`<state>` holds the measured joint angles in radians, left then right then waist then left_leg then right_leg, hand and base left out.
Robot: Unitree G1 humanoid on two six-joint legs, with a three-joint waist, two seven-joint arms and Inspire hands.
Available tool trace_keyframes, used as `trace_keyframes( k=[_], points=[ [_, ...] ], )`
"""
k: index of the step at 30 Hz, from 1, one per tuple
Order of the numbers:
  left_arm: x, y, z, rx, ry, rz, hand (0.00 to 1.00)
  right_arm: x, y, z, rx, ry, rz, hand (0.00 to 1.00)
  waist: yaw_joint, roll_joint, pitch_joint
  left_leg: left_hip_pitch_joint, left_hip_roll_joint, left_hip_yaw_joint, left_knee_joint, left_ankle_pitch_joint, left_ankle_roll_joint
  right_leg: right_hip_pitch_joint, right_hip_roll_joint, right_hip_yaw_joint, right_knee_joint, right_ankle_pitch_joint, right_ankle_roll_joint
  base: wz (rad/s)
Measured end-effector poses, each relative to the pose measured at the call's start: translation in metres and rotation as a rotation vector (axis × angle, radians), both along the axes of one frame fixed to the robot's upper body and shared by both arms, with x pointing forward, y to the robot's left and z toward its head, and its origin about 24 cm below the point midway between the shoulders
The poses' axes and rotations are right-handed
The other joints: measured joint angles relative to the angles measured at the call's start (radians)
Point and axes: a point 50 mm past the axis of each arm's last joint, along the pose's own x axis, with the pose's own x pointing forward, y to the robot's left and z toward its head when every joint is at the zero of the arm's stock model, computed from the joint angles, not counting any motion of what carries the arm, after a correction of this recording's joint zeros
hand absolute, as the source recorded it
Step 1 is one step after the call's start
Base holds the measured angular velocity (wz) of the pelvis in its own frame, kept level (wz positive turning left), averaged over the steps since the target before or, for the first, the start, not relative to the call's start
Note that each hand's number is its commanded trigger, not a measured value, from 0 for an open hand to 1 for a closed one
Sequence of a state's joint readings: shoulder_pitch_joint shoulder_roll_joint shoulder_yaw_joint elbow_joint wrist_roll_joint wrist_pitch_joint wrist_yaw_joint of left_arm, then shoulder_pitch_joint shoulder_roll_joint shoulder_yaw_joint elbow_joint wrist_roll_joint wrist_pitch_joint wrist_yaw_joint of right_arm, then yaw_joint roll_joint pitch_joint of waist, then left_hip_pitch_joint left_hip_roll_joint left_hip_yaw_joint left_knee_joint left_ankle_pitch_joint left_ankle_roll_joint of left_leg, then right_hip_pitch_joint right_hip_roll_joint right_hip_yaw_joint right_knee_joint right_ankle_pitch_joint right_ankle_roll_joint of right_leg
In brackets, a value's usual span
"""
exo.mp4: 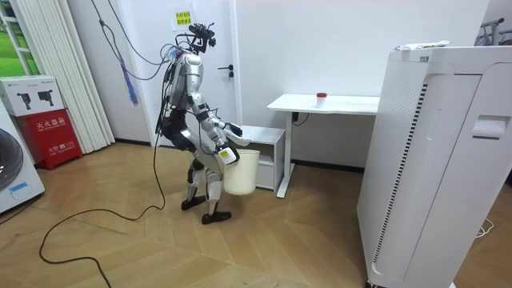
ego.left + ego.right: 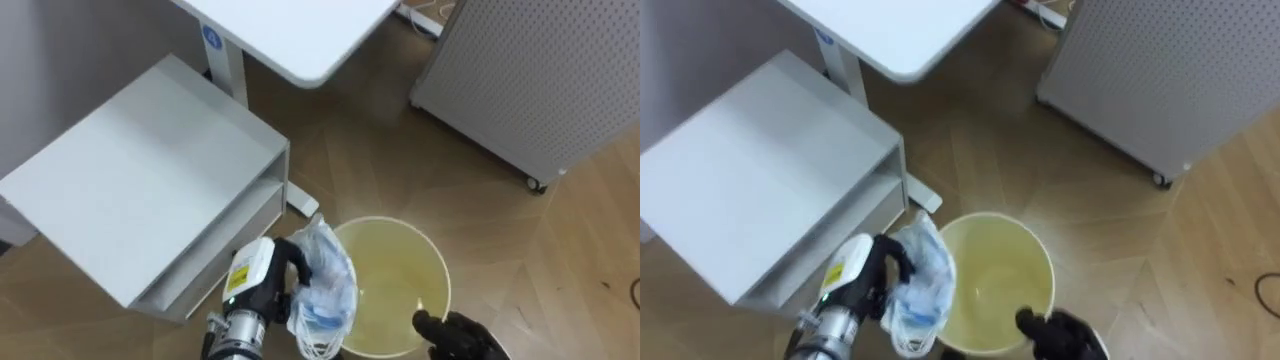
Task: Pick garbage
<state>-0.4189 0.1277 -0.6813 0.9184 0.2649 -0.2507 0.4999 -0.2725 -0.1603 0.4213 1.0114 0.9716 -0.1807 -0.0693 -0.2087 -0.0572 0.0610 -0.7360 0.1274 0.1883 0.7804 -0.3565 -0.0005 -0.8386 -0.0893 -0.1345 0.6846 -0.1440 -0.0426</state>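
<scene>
the robot stands on a wooden floor (image 1: pixel 120 248) just beside a low white shelf unit (image 2: pixel 140 180), and a white desk (image 1: pixel 324 102) stands just past the unit. seen from the room, it carries a pale round bin (image 1: pixel 240 172) in front of its hips, clear of the floor.

from the head camera, the left hand (image 2: pixel 285 262) has its dark fingers curled tight around a crumpled clear plastic bag (image 2: pixel 325 290) with bluish scraps inside. the bag bulges out from between the fingers and hangs below them, pressed against the bin's rim (image 2: pixel 440 268) on the side nearest that hand. most of the bag sits outside the rim, and only its upper edge leans over the opening. beyond the fingertips, the inside of the bin looks yellowish.

the right hand (image 2: pixel 460 335) clasps the near rim of the bin, with its thumb hooked over the edge and the other fingers tucked below, outside the wall. the bag is well apart from these fingers, across the bin's mouth.

past the bin, away from both hands, stands a perforated grey panel (image 2: pixel 530 80) on small wheels. a small red object (image 1: pixel 322 97) sits on the desk.
</scene>
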Motion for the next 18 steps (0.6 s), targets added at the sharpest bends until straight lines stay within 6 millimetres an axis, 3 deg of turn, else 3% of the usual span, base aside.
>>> trace_keyframes(
  k=[6,12,13,14,15,18],
  points=[
    [-0.015,-0.014,-0.009,-0.01,0.081,-0.115,1.0,-0.007,0.004,-0.005,-0.008,0.023,0.027,1.0,0.014,-0.004,-0.0039,0.042,-0.002,0.024,-0.026,-0.003,0.013,0.033,0.003,0.012,-0.029,0.01,0.015,-0.08],
    [-0.028,-0.019,-0.016,-0.023,0.122,-0.151,1.0,-0.004,0.008,0.0,0.001,-0.004,0.038,1.0,0.027,-0.005,-0.0078,0.055,-0.003,0.038,-0.034,-0.004,0.015,0.034,0.002,0.025,-0.028,0.011,0.017,-0.05],
    [-0.029,-0.019,-0.016,-0.025,0.129,-0.156,0.82,-0.003,0.008,0.0,0.004,-0.006,0.041,1.0,0.029,-0.005,-0.0079,0.058,-0.003,0.041,-0.035,-0.004,0.016,0.034,0.002,0.027,-0.027,0.011,0.017,0.0],
    [-0.029,-0.019,-0.017,-0.026,0.133,-0.159,0.27,-0.003,0.008,0.0,0.004,-0.006,0.042,1.0,0.03,-0.004,-0.0082,0.058,-0.004,0.042,-0.035,-0.004,0.016,0.034,0.002,0.028,-0.027,0.011,0.017,-0.03],
    [-0.03,-0.02,-0.017,-0.03,0.134,-0.162,0.0,-0.004,0.008,-0.001,0.004,-0.005,0.041,1.0,0.032,-0.003,-0.0086,0.059,-0.003,0.043,-0.035,-0.004,0.016,0.034,0.002,0.029,-0.026,0.011,0.017,0.0],
    [-0.031,-0.021,-0.017,-0.032,0.141,-0.168,0.0,-0.009,0.007,-0.004,0.0,0.009,0.042,1.0,0.043,-0.003,-0.0099,0.06,-0.002,0.045,-0.035,-0.003,0.016,0.035,0.002,0.031,-0.026,0.012,0.016,0.0]
  ],
)
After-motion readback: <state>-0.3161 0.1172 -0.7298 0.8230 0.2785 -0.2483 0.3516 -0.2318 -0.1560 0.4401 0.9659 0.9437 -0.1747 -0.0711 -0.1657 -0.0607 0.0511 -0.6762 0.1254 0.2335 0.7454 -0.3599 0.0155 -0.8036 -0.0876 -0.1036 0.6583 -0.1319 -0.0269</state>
